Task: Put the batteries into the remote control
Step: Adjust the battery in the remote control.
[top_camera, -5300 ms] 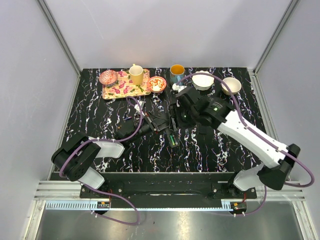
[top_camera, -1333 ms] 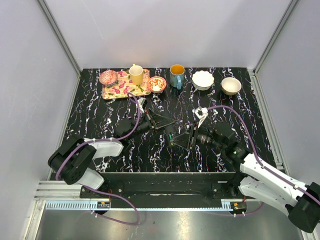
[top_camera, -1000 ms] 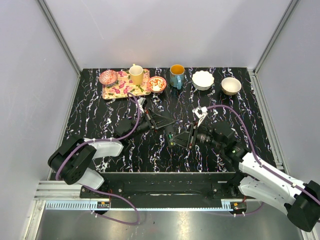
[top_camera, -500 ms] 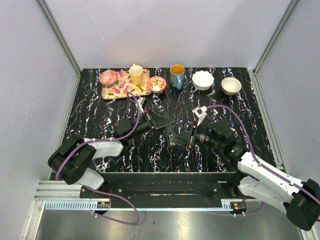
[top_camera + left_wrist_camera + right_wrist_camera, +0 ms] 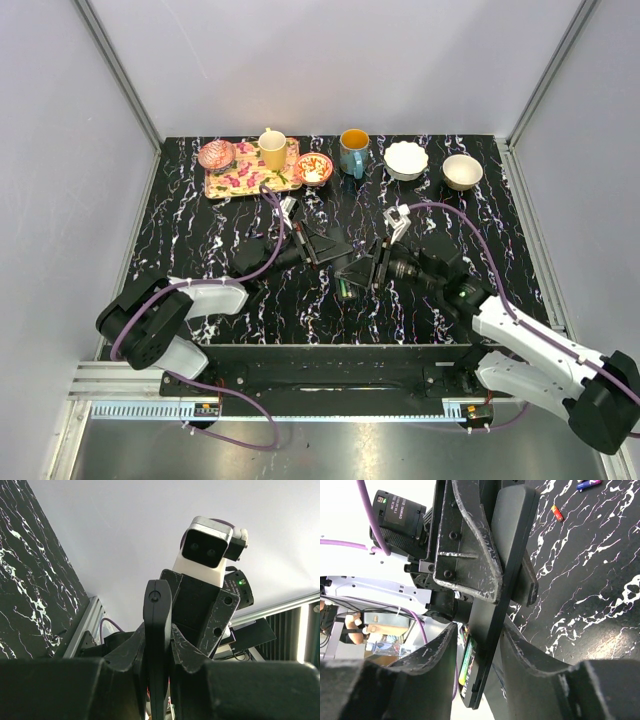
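Note:
The remote control (image 5: 338, 272) is a slim black bar held off the table at mid-table. My left gripper (image 5: 322, 245) is shut on its far part. In the left wrist view the remote control (image 5: 157, 605) stands edge-on, pinched in the left gripper (image 5: 157, 632). A green battery (image 5: 466, 662) lies in the slot at the remote control's (image 5: 505, 570) lower end; it shows as a green spot (image 5: 343, 291) from above. My right gripper (image 5: 479, 630) straddles that end, jaws parted, with a gap on the battery side. From above the right gripper (image 5: 364, 272) comes in from the right.
A small orange cylinder (image 5: 557, 513) and a blue one (image 5: 587, 484) lie loose on the black marbled table. Along the far edge stand a floral tray (image 5: 240, 178) with a yellow cup (image 5: 272, 150), a pink bowl (image 5: 216, 154), a teal mug (image 5: 353, 150) and two white bowls (image 5: 406, 160).
The right gripper's jaws have drawn closer together around the remote's end. The remote's battery end has swung slightly toward the near edge; the left gripper keeps its hold.

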Robot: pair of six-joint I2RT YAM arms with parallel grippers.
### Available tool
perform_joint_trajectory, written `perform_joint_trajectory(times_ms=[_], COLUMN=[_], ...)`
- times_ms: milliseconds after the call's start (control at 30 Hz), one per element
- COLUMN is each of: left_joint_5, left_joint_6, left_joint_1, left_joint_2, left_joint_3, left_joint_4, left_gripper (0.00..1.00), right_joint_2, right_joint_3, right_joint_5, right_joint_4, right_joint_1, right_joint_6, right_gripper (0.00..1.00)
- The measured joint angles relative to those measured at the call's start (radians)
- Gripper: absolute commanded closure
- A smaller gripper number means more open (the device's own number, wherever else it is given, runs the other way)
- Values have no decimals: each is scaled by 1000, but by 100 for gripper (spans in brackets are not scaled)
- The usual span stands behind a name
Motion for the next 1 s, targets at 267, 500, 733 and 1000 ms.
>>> perform_joint_trajectory(times_ms=[267, 500, 733, 1000], left_joint_5=[0, 0, 9, 11], left_joint_6=[7, 8, 25, 23], left_joint_1=[0, 0, 0, 1], left_joint_2=[-4, -6, -11, -11], left_joint_3=[0, 0, 0, 0], left_joint_4=[-1, 0, 22, 25], left_gripper=[100, 100, 100, 100], right_joint_2=[28, 37, 41, 43], right_joint_3=[3, 3, 0, 0], right_joint_5=[-22, -66, -93, -106], right_joint_4=[-2, -1, 6, 7], right_joint_1=[-1, -1, -9, -14], right_joint_6=[10, 23, 71, 76], right_gripper=[62, 72, 99, 19])
